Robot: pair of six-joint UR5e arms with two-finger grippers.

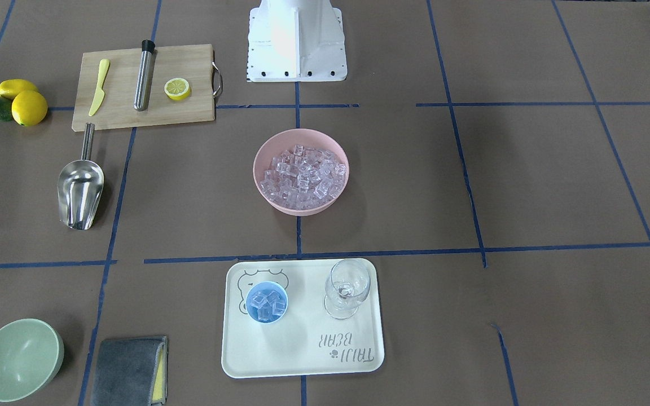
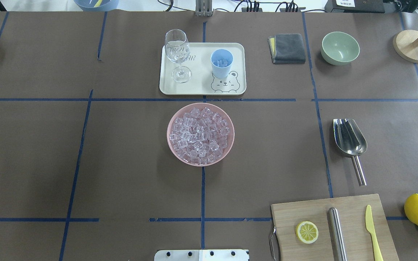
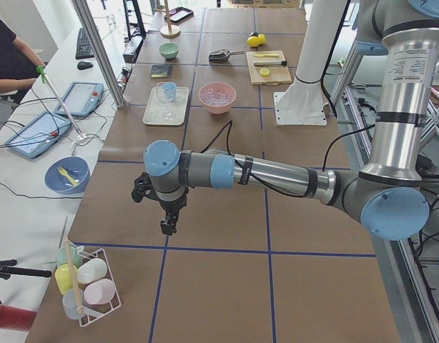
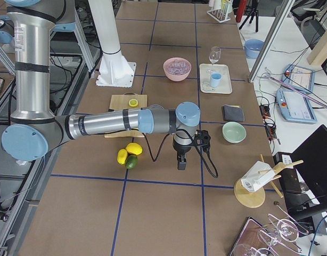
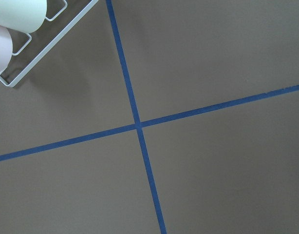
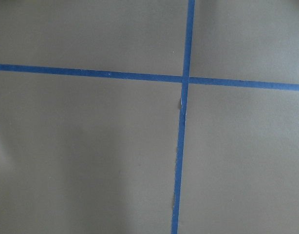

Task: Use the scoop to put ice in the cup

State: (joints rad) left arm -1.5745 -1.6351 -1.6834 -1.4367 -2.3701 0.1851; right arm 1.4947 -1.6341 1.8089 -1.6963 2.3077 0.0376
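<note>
A few cubes of ice [image 1: 266, 305] are held in the light-blue cup [image 2: 221, 71], which is stood upright on the right half of a cream tray [image 2: 201, 85] at the far middle of the desk [image 2: 122, 163]. A clear wine glass [image 2: 177, 47] is stood on the left half of the same tray, apart from the cup. Just near of the tray, a pink bowl [image 2: 169, 135] is heaped with many more cubes of ice.

The scoop [image 2: 348, 137] is laid flat on the desk well to the right of the pink bowl, its trough pointed far and its rod handle pointed near; it is touched by neither arm. Near of it, a wooden board [image 2: 303, 214] is set with a lemon half [image 2: 307, 232]. A pale green bowl [image 2: 339, 47] is placed at the far right.

The left fingers [image 3: 166, 227] are hung above bare desk at the left end, and the right fingers [image 4: 180, 164] above bare desk at the right end. Whether either pair is spread or closed cannot be told.
</note>
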